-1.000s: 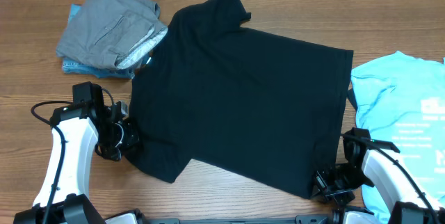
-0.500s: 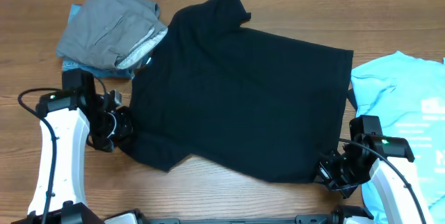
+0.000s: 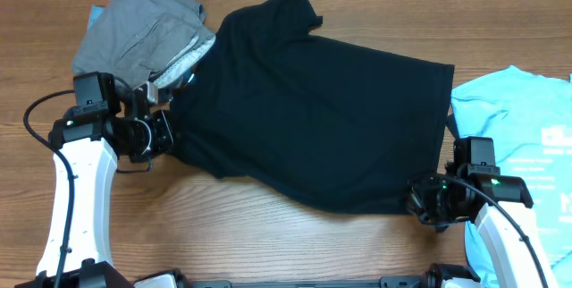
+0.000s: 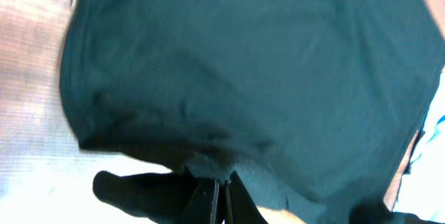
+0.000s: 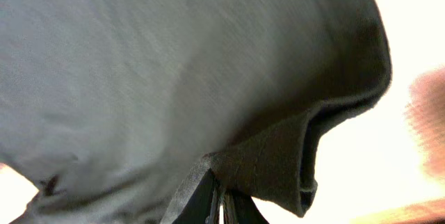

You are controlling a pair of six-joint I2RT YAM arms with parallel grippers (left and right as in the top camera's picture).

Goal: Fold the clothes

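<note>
We see the black T-shirt (image 3: 313, 118) spread on the wooden table (image 3: 268, 243), its lower edge lifted and drawn inward. Our left gripper (image 3: 168, 133) pinches its left edge, our right gripper (image 3: 417, 204) its lower right corner. A grey garment (image 3: 138, 42) lies upper left and a light blue T-shirt (image 3: 518, 136) far right.

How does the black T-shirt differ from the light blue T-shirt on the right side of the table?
The black T-shirt is plain; the light blue T-shirt has white print. The black T-shirt shows whole, mid-table; the light blue T-shirt is cut by the picture's edge. The left gripper and right gripper are shut on the black T-shirt; nothing grips the light blue T-shirt. Both lie on the table.
</note>
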